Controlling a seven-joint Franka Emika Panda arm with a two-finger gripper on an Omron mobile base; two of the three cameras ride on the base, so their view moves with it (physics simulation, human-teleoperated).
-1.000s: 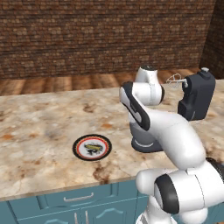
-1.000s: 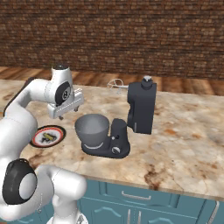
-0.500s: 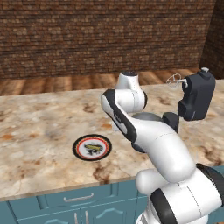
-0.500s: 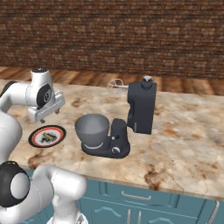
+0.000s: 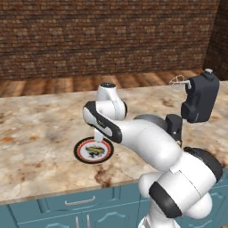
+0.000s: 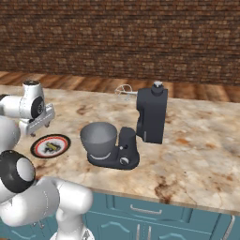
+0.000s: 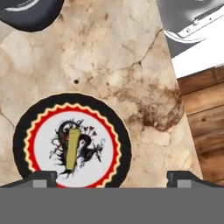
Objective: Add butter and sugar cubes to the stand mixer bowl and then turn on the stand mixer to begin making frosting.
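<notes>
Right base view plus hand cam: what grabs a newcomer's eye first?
The dark stand mixer mid-counter, head tilted up and whisk in the air, with the grey stand mixer bowl on its base. To its left lies the black-and-red-rimmed plate carrying the yellow butter. The open gripper hovers above that plate.

No readable text, label, brand, number or sign anywhere. Plate (image 7: 72, 147) below gripper (image 7: 111, 177): dark ink-like blotches at white centre, a drawing, not lettering; rim only black band with red zigzag. Stand mixer (image 6: 140, 126) beyond gripper: plain dark body, no badge or dial marks legible. Table (image 6: 197, 154): marbled stone pattern only. Brick wall (image 5: 107, 35): bare, no signage.
</notes>
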